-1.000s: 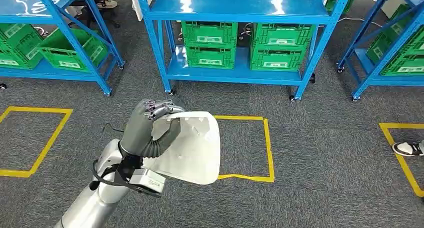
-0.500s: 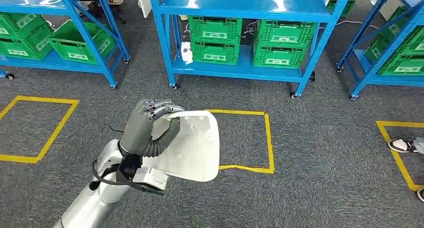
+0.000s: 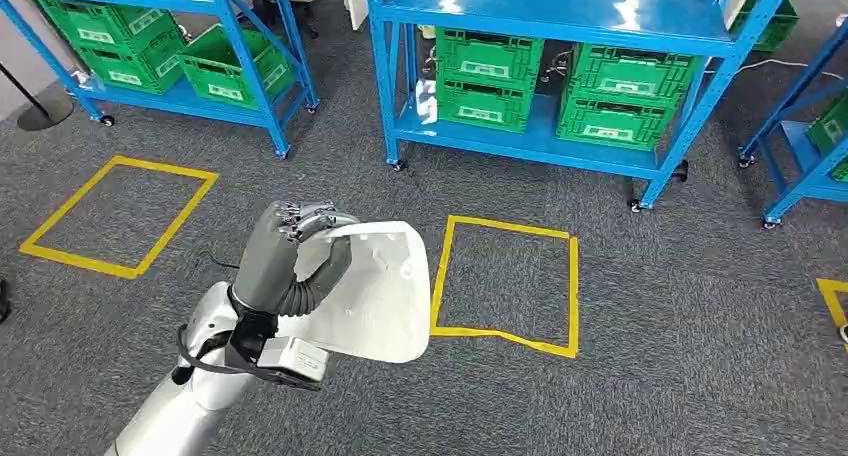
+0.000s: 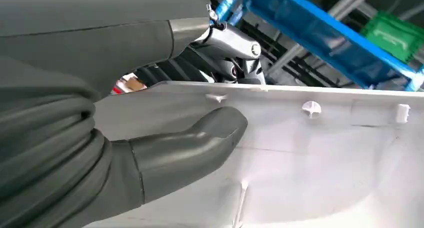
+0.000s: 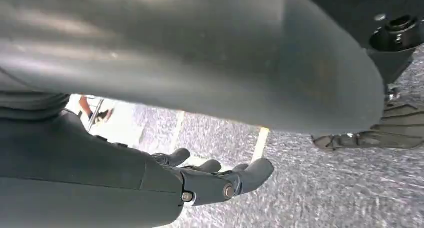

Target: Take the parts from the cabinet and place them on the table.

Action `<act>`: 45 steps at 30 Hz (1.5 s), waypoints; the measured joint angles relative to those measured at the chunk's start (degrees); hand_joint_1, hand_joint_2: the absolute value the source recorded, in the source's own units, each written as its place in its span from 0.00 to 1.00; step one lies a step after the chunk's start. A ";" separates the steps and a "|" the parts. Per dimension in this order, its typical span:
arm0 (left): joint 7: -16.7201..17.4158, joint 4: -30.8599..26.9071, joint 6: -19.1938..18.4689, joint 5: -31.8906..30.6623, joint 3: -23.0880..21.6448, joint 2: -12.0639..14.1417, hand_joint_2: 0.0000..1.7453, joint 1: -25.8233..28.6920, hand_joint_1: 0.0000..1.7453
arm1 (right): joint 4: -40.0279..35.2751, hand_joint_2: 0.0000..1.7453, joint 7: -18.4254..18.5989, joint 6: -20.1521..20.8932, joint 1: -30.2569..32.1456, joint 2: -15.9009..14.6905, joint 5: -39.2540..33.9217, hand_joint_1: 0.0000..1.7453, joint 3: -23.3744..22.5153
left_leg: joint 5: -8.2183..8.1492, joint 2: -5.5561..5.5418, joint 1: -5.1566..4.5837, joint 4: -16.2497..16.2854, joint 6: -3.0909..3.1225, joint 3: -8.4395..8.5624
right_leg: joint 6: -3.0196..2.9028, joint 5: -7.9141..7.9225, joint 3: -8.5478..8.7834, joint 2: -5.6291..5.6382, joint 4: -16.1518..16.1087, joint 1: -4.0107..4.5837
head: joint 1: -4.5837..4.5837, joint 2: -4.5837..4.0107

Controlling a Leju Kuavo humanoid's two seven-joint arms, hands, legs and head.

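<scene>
My left hand holds a white moulded plastic part in front of my body, above the grey carpet. The fingers curl over the part's upper edge and the thumb presses on its face. In the left wrist view the thick grey thumb lies on the white part, whose inner side shows small clips and ribs. My right hand hangs low beside my body with its dark fingers stretched out over the carpet and nothing in them.
A blue rack with green crates stands straight ahead. Another rack with crates is at the left, a third at the right. Yellow tape squares mark the carpet. A black stand base sits far left.
The camera has turned, so racks and tape squares have shifted to the right in the picture. A shoe at the right edge has left the picture. My left hand keeps its hold on the white part.
</scene>
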 joint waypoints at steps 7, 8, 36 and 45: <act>-0.20 -0.26 0.15 0.00 0.13 0.13 1.00 -0.04 1.00 | 0.00 0.00 0.04 0.02 -0.20 -0.09 0.07 0.00 0.00 | 1.05 -3.59 0.37 -1.26 2.72 -1.11 | 1.97 -5.41 -3.33 3.83 8.29 -0.17 | 0.53 0.00; -0.20 -0.26 0.15 0.00 0.11 0.13 1.00 0.10 1.00 | 0.00 0.00 0.02 0.07 -0.12 -0.09 0.04 0.00 0.00 | 1.14 -4.21 0.24 -1.20 2.87 -1.31 | 2.00 -7.41 -5.59 4.32 12.97 -0.12 | 0.57 0.00; 0.20 -2.60 0.52 -0.68 0.46 0.39 1.00 1.34 1.00 | 0.00 0.00 -0.04 -0.07 -0.15 0.17 0.50 0.00 0.00 | 2.08 -2.43 0.79 -1.23 2.05 -2.09 | 1.91 -2.09 0.73 1.54 1.27 -0.08 | 0.33 0.00; 0.13 -2.82 0.41 -0.96 0.39 -0.04 1.00 1.95 1.00 | 0.00 0.00 0.07 -0.35 0.41 0.15 1.03 0.00 0.00 | 2.21 -9.80 0.70 -0.10 1.96 -3.00 | 0.71 -0.41 -0.10 10.24 0.53 -0.04 | 1.07 0.00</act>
